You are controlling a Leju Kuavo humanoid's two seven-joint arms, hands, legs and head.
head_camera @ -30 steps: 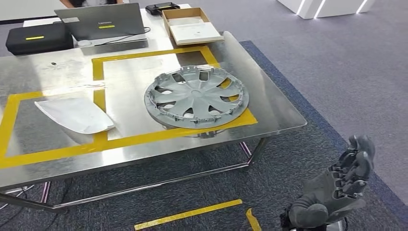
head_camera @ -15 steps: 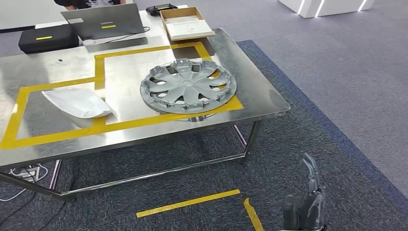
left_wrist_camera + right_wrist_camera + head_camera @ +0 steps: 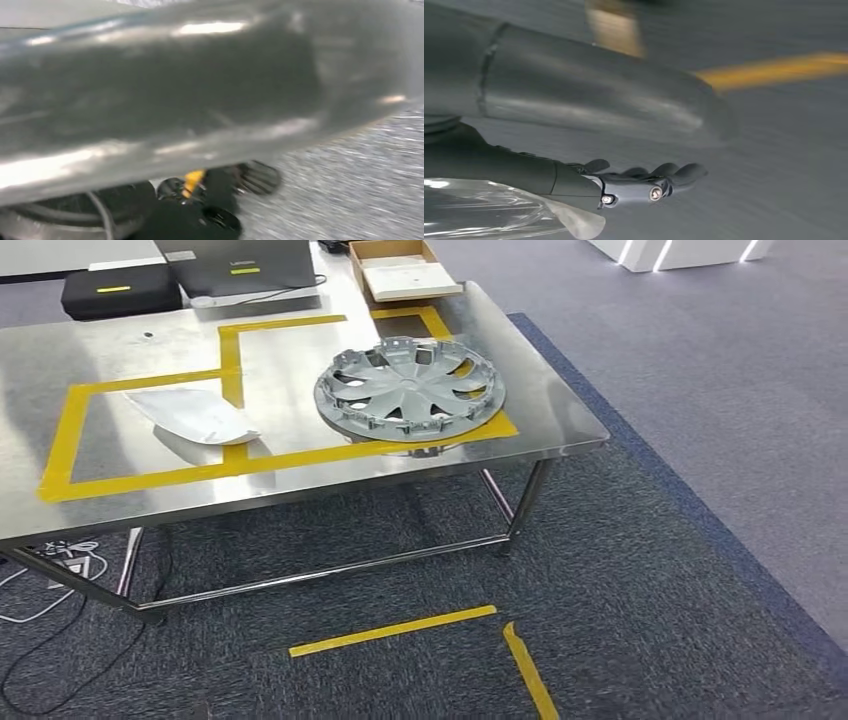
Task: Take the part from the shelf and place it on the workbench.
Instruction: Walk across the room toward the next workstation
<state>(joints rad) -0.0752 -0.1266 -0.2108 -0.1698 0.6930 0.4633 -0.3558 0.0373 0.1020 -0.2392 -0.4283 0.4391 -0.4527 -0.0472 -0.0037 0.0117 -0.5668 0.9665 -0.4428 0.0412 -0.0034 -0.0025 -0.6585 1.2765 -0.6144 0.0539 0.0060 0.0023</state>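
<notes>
Nearest to the robot, the right hand [image 3: 639,187] hangs low above the carpet. Its dark fingers are stretched out straight and it holds nothing, so it is open and slack. The left wrist view is blurred, and I cannot tell how the left hand is set.

On the floor just ahead, at about 6 o'clock in the head view, lie two strips of yellow floor tape [image 3: 392,631] that meet at a corner. Beyond them stands the workbench [image 3: 560,430], a steel table marked with a yellow tape frame [image 3: 230,465].

The grey wheel cover [image 3: 410,388] lies flat on the bench at about 12 o'clock, inside the right field of the frame, with its near rim touching the tape. A pale curved panel [image 3: 195,415] lies at about 10 o'clock, well apart from it. At the far end of the bench are a black case [image 3: 120,290], a laptop [image 3: 240,262] and a cardboard box [image 3: 405,270].

In my judgement the placing step is finished, because the part already rests on the bench and the right hand is free. If another part must be brought, the next move calls for turning away to find the shelf and raising an arm for a new grasp.
</notes>
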